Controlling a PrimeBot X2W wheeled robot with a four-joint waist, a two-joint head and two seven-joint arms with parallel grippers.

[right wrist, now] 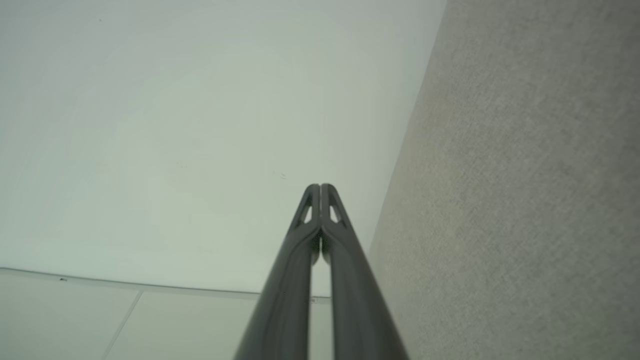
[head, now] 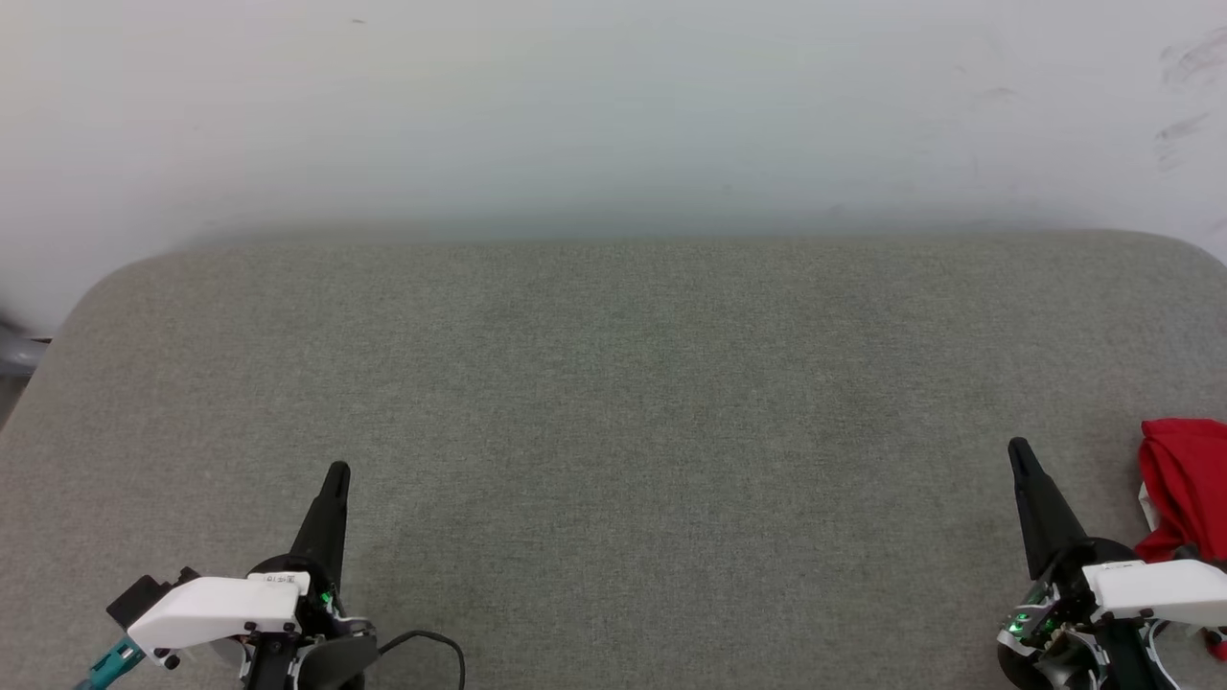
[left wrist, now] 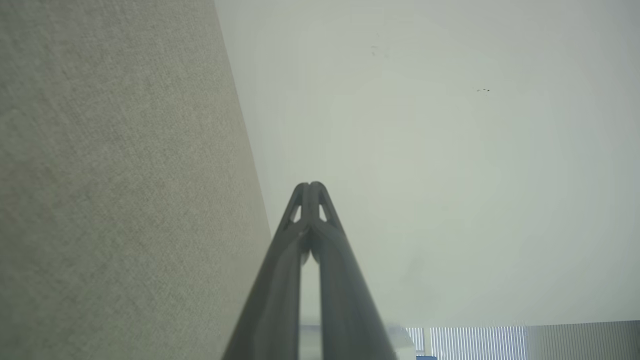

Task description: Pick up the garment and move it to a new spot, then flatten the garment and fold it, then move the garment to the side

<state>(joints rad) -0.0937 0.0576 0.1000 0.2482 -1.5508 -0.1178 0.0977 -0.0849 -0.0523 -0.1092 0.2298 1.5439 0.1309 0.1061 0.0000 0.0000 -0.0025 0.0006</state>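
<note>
Nearest to us in the head view are the two pincers, low in the frame. The right pincer (head: 1018,448) rises from the lower right with its two dark fingers pressed together into one point, gripping nothing. In the right wrist view the same pincer (right wrist: 320,187) shows its tips meeting, with only a thin slit between the fingers lower down.

Just to its right lies the garment (head: 1187,479), a bunched red heap at the right edge of the head view and cut off by the frame. A small patch of white shows at its lower left. It rests on the table (head: 613,431) near the front right, and the white housing of the right arm overlaps its lower part. We cannot tell whether the two touch. The fingers themselves stand apart from the cloth.

The left pincer (head: 337,471) is well away, at the lower left, also closed and empty. Its own wrist view shows the tips (left wrist: 311,186) touching. A black cable (head: 431,642) loops beside its base, and a teal fitting (head: 110,661) sits below its white housing.

The table is covered in grey woven fabric and has rounded far corners. Behind it stands a pale wall (head: 613,115) with faint scuffs at the upper right.
</note>
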